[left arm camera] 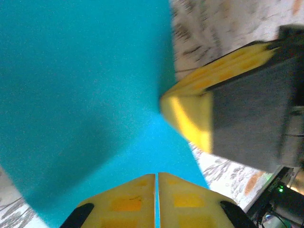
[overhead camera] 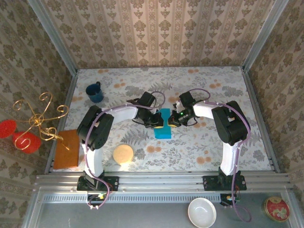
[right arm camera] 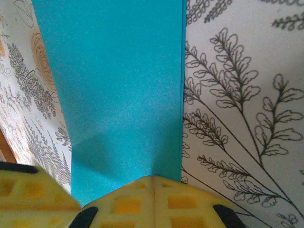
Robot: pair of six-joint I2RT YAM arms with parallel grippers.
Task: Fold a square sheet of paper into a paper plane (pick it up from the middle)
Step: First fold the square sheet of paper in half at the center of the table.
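The square sheet of paper [overhead camera: 164, 126] is bright turquoise and lies mid-table, folded into an upright oblong. No paper plane is in view. My left gripper [overhead camera: 156, 121] is at the paper's left edge. In the left wrist view its yellow jaws [left arm camera: 156, 176] are shut, with a thin line of the turquoise paper [left arm camera: 85, 95] between them. My right gripper [overhead camera: 174, 118] is at the paper's right edge. Its jaws [right arm camera: 154, 178] are shut, tips down at the middle of the paper's right edge. The two grippers face each other, very close.
A dark blue mug [overhead camera: 95, 92] stands at the back left. A gold wire stand [overhead camera: 40, 121] and a brown board [overhead camera: 66, 148] are at the left edge, and a tan round disc [overhead camera: 123, 154] is at the near left. A white bowl [overhead camera: 202, 212] and a red tin [overhead camera: 276, 208] lie below the rail.
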